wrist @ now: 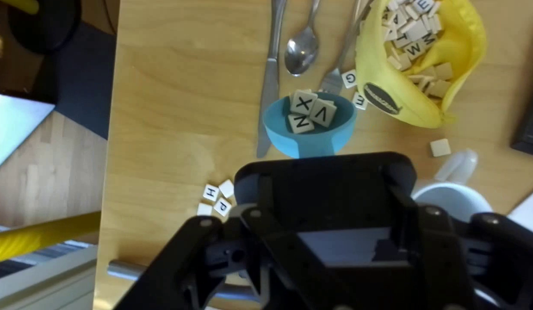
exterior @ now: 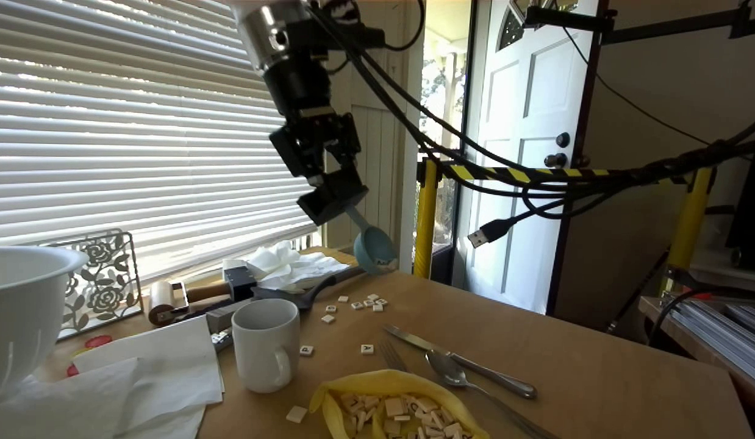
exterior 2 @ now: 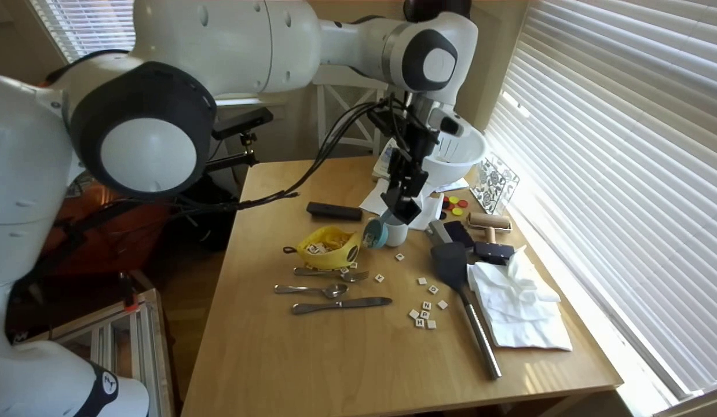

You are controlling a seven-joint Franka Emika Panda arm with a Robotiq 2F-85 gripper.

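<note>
One hand (exterior: 335, 198) pinches the handle (exterior: 355, 217) of a blue scoop (exterior: 368, 245), which is suspended above the tabletop (exterior 2: 335, 359). This grip point presumably leaves the cup (wrist: 286, 138) unobstructed. In an exterior view the cup tips forward; the letter tiles (wrist: 311, 110) lie against its lower side, which likely retains them. The open yellow pouch (wrist: 372, 64) contains loose tiles (wrist: 414, 49), apparently gathered there for containment.
</note>
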